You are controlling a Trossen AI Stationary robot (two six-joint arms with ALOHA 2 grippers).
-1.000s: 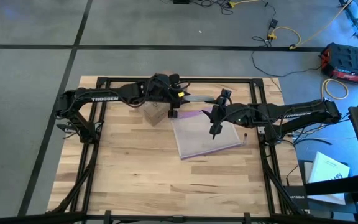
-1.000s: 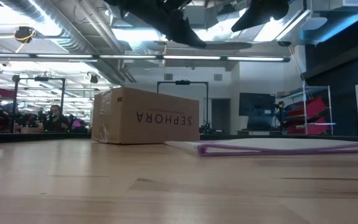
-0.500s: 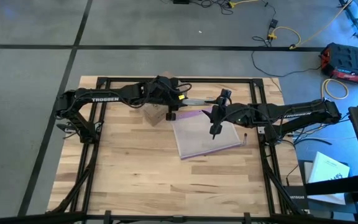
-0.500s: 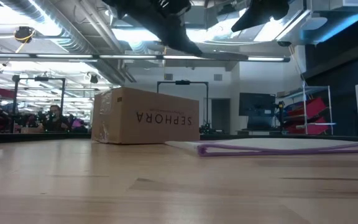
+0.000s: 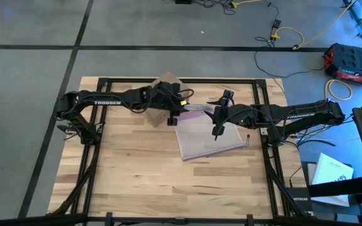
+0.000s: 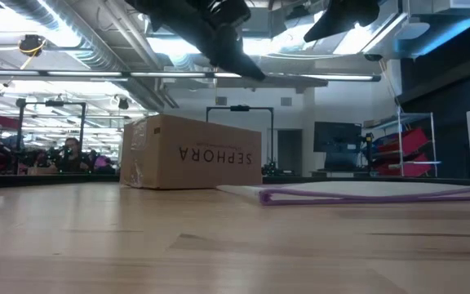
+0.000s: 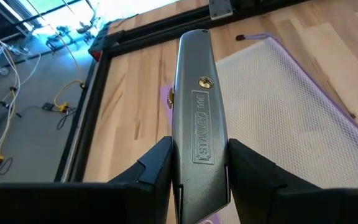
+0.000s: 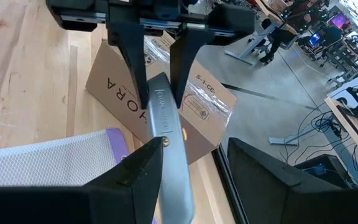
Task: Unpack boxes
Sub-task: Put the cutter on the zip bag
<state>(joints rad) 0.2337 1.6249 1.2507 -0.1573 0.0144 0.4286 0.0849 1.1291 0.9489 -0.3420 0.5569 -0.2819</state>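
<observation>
A brown cardboard box (image 6: 190,153) with upside-down "SEPHORA" lettering stands flat on the table at the far middle, partly under my left arm (image 5: 154,117). To its right a clear plastic bag (image 5: 206,135) with a purple edge lies flat. My left gripper (image 5: 173,110) hovers above the box's right side, shut on a grey utility knife (image 7: 197,93). My right gripper (image 8: 194,146) hangs open above the bag's far edge, facing the left one. The knife's free end (image 8: 174,186) reaches in between its fingers; I cannot tell whether it touches them. My left gripper pinches the knife's handle near its back end (image 7: 199,168) between its two fingers, one on each narrow edge. The fingers slant downward from the table's left and lie along the knife. The knife sticks out ahead of them toward the right gripper, clear of box, bag and table.
A black frame rail (image 5: 181,80) runs along the table's far edge and posts stand at both sides. A small dark thing (image 5: 248,137) lies right of the bag. Bare wood (image 5: 168,182) fills the near half of the table.
My left gripper has sunk a little with the knife, still shut on it. The box, the bag and my right gripper have kept still.
</observation>
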